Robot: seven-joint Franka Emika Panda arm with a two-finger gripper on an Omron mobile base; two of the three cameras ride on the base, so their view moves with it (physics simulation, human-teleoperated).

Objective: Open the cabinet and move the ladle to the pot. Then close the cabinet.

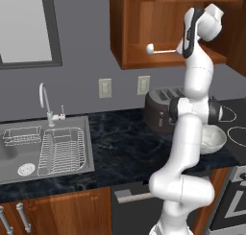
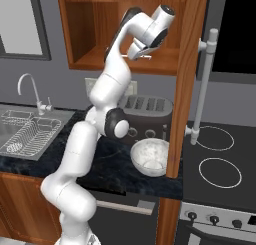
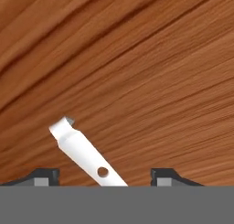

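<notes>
Two dark fingertips (image 3: pixel 45 176) of the gripper (image 3: pixel 104 177) stand wide around the ladle (image 3: pixel 84 154) handle, seemingly untouched; upper-centre left base view shows its bowl end.

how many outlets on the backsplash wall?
2. Both sit side by side on the grey wall under the open cabinet: left outlet and right outlet. More may hide behind the arm.

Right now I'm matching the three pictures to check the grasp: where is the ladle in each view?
Left base view: ladle lies on the cabinet's bottom shelf, rounded end leftward, beside the gripper.
Right base view: under the gripper; too small to tell apart.
Hand view: its holed handle end, lower centre, between the fingertips.
Shared landmark: that shelf.
</notes>
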